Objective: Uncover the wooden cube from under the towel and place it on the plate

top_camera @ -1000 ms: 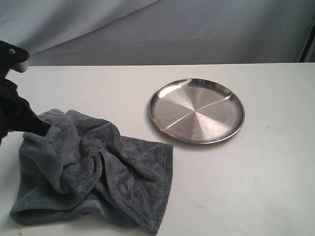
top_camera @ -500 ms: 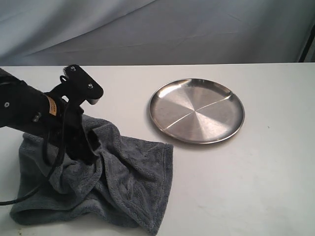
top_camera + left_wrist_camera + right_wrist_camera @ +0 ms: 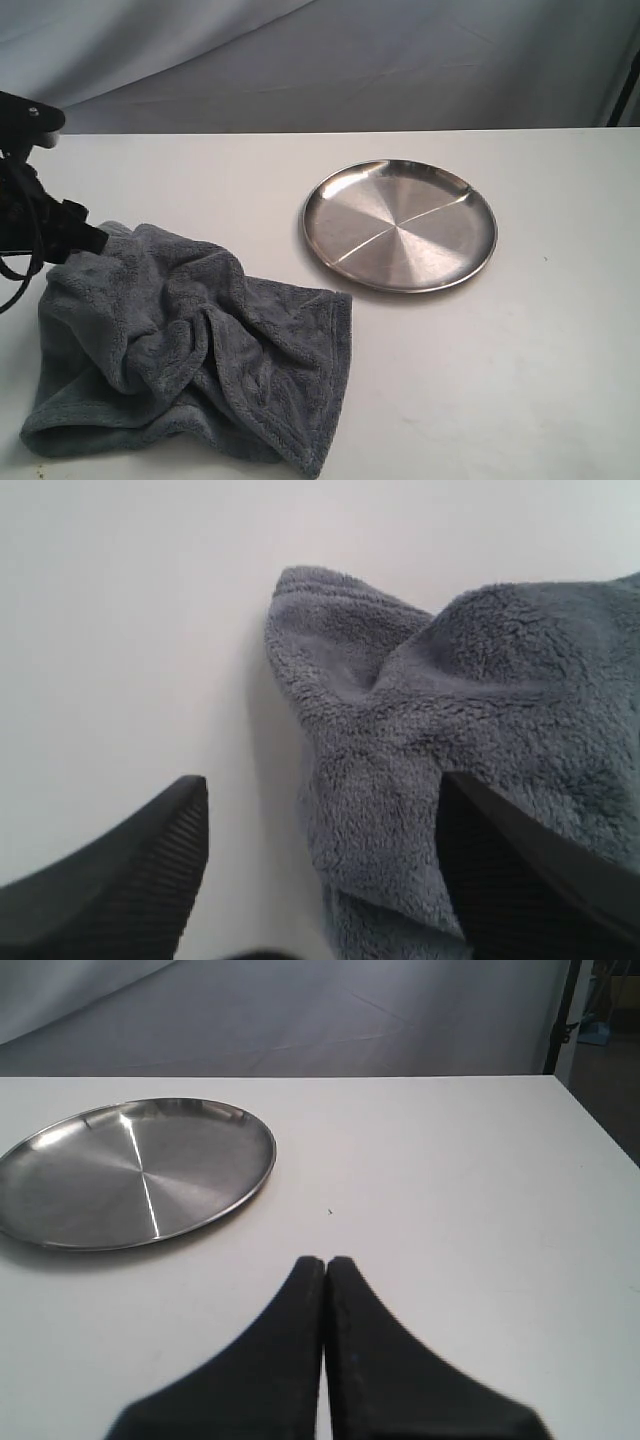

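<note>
You are straddling an edge of the towel, at eight o'clock from the plate, with the left gripper parted and empty; pinch deep, lift clear.

"Can you read any writing from where you stand?"

"No, none at all. The plate shows no lettering, number or brand. The towel has no label I can make out, and the surface carries no sign or mark either."
</note>
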